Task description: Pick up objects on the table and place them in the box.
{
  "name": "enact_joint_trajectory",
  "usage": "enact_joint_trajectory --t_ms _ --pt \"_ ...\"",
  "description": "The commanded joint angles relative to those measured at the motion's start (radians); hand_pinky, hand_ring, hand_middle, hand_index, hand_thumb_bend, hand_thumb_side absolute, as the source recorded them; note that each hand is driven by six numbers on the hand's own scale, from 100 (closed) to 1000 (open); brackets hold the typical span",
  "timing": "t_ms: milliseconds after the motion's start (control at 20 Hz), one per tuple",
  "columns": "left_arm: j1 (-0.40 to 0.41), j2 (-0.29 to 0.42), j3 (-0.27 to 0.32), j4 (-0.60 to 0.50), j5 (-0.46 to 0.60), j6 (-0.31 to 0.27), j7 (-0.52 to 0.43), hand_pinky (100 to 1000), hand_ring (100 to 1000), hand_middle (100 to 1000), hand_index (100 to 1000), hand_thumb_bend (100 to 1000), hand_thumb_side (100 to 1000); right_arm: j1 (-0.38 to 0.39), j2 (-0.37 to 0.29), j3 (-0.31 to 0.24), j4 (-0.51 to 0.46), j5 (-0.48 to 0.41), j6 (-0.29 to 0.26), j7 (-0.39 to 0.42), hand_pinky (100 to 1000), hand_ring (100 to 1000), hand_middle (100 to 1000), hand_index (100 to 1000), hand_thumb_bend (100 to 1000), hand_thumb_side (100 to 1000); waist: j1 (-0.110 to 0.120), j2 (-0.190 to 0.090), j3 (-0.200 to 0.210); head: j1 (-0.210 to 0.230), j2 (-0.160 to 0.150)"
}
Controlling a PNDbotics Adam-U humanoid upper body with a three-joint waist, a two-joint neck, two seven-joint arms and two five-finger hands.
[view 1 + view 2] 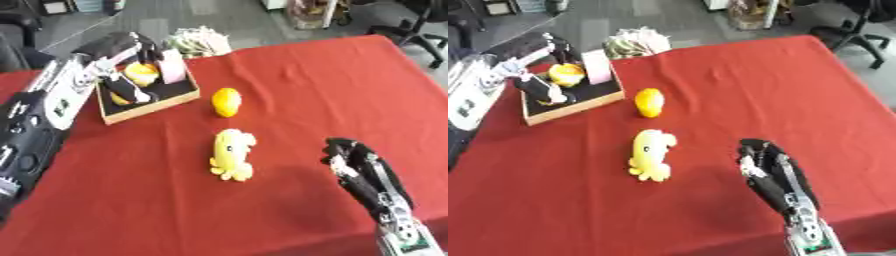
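L hand (122, 75) over the box (149, 102) at far left of red table (332, 90), fingers open over an orange thing (142, 72); pink item (172, 66) upright in box. R hand (359, 172) idle lower right, fingers relaxed, holding nothing. Yellow fruit (227, 101) just beside box, yellow plush toy (233, 154) mid-table.

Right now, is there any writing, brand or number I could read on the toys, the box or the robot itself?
None can be read.
Pink carton standing in the box: no print can be made out.
Yellow plush toy and yellow lemon-shaped thing: no label shows.
Left hand over the box and right hand at the lower right: light patches on the arms, too blurred to read.
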Motion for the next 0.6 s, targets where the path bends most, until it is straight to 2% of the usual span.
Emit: enact_joint_trajectory --t_ms 50,250,400,450,500,550,600 --pt "0.032 0.058 -0.002 -0.134 0.083 0.012 -0.004 771 622 604 751 577 105 -0.039 -0.041 -0.016 -0.026 0.011 0.0 -0.01 719 616 613 743 100 380 0.001 -0.011 0.007 -0.009 -0.004" --pt "0.164 0.093 0.031 -0.329 0.202 0.094 0.065 769 616 597 744 588 124 -0.111 -0.113 -0.006 -0.033 0.021 0.005 0.006 720 618 615 745 100 336 -0.002 -0.025 0.029 -0.028 0.006" --pt "0.203 0.106 0.036 -0.402 0.243 0.141 0.082 769 616 597 744 588 124 -0.131 -0.132 -0.002 -0.03 0.023 0.007 0.017 720 618 615 745 100 336 -0.002 -0.027 0.033 -0.031 0.007" --pt "0.206 0.107 0.037 -0.411 0.249 0.149 0.083 766 609 587 728 1000 112 -0.134 -0.134 0.0 -0.031 0.024 0.006 0.019 723 625 622 755 100 417 -0.004 -0.027 0.035 -0.032 0.008" --pt "0.215 0.095 0.049 -0.421 0.259 0.161 0.09 767 609 588 725 604 164 -0.147 -0.147 0.012 -0.037 0.031 -0.002 0.027 724 628 625 758 100 225 -0.011 -0.032 0.047 -0.045 0.013" --pt "0.232 0.077 0.068 -0.437 0.271 0.174 0.101 768 610 589 724 704 116 -0.166 -0.166 0.031 -0.03 0.043 -0.012 0.038 726 631 627 762 100 211 -0.013 -0.034 0.066 -0.058 0.016" --pt "0.252 0.056 0.089 -0.453 0.285 0.188 0.114 765 606 584 718 602 172 -0.187 -0.187 0.052 -0.015 0.056 -0.022 0.052 728 638 636 771 100 186 -0.016 -0.035 0.087 -0.074 0.017"
